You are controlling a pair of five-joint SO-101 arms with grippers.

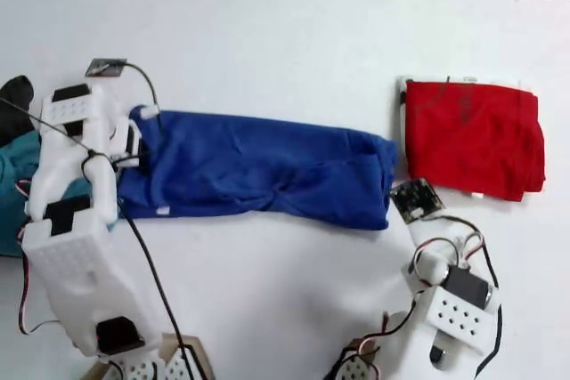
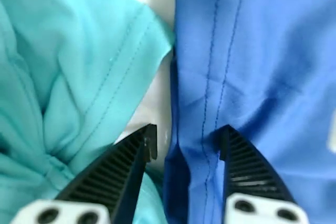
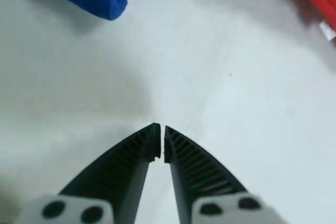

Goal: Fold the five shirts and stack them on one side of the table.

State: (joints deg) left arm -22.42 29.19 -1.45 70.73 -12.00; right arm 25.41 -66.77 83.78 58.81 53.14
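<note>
Shirts from above: a soft blue shirt (image 1: 258, 171) lies as a long strip mid-frame on the bench (image 1: 267, 33), and a red shirt (image 1: 472, 135) sits folded square at right. Left wrist: the left tool (image 2: 186, 142) gapes around the stitched blue hem and should bite both layers. Right wrist: the right tool (image 3: 161, 142) is closed and empty.

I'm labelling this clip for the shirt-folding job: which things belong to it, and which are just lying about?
Job: blue shirt, folded red shirt, teal shirt, left gripper, right gripper.
Lying about: dark item at the table's left edge, too cut off to identify.
</note>
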